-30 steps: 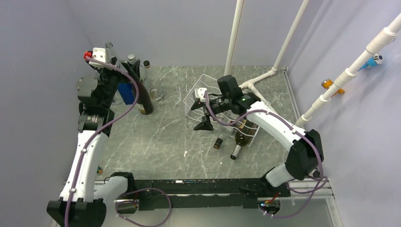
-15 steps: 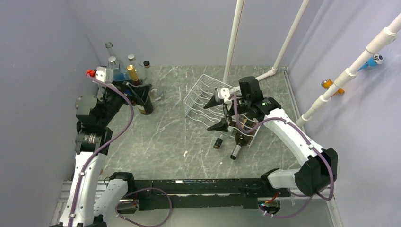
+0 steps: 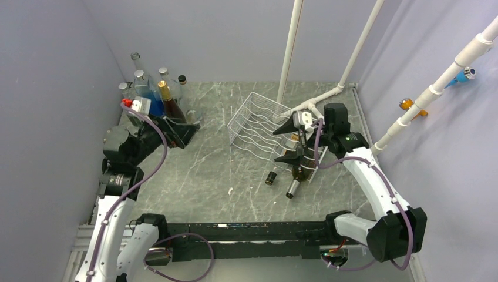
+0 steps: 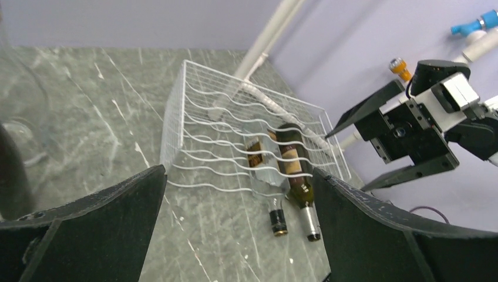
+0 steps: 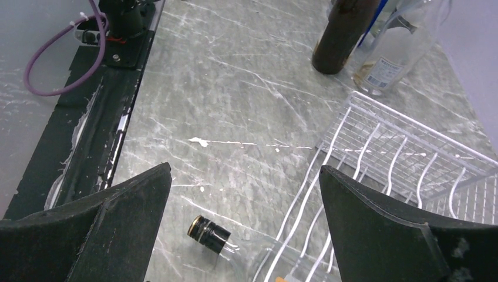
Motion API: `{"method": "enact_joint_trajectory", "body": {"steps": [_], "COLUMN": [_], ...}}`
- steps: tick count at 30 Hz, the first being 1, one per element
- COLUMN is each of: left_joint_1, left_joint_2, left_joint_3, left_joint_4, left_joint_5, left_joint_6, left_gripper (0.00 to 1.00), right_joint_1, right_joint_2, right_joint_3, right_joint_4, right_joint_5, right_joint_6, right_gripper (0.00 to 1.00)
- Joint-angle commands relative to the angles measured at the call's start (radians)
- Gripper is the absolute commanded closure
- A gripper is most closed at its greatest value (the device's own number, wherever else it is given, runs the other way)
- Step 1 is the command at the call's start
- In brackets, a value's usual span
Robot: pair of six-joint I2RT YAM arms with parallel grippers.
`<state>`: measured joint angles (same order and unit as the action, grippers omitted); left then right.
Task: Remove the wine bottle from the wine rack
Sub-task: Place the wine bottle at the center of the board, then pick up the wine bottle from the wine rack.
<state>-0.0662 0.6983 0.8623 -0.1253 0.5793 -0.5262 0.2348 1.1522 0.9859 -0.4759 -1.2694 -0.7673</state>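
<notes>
The white wire wine rack (image 3: 253, 124) lies on the marble table, right of centre. Two bottles lie in its right cradles, necks sticking out toward the near side: a dark green wine bottle (image 3: 298, 174) with a silver neck and a clear bottle (image 3: 272, 177) with a black cap. My right gripper (image 3: 277, 144) is open and empty, hovering over the rack's right part above these bottles. My left gripper (image 3: 182, 132) is open and empty, left of the rack. The left wrist view shows the rack (image 4: 202, 126), the dark bottle (image 4: 293, 170) and the clear bottle (image 4: 276, 220). The right wrist view shows the black cap (image 5: 208, 235) between its fingers.
Several upright bottles (image 3: 154, 94) stand at the back left corner; one dark bottle (image 5: 346, 35) and a clear one (image 5: 387, 56) show in the right wrist view. White plastic pipes (image 3: 290, 47) rise behind the rack and along the right wall (image 3: 446, 76).
My right gripper has swung right, from the rack's left side to over its right part above the bottles. My left arm has come down and back from the bottle group.
</notes>
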Motion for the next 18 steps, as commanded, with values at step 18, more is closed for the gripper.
{"method": "enact_joint_trajectory", "body": {"steps": [18], "left_joint_1": [-0.457], "left_joint_2": [0.038], "left_joint_3": [-0.101], "left_joint_4": [0.048], "left_joint_5": [-0.203], "left_joint_6": [0.008], "left_gripper": [0.00], "right_joint_1": [-0.224], "right_joint_2": [-0.127], "right_joint_3": [-0.109], "right_joint_4": [0.075], "right_joint_5": [-0.166], "right_joint_6": [0.040], "right_gripper": [0.01]}}
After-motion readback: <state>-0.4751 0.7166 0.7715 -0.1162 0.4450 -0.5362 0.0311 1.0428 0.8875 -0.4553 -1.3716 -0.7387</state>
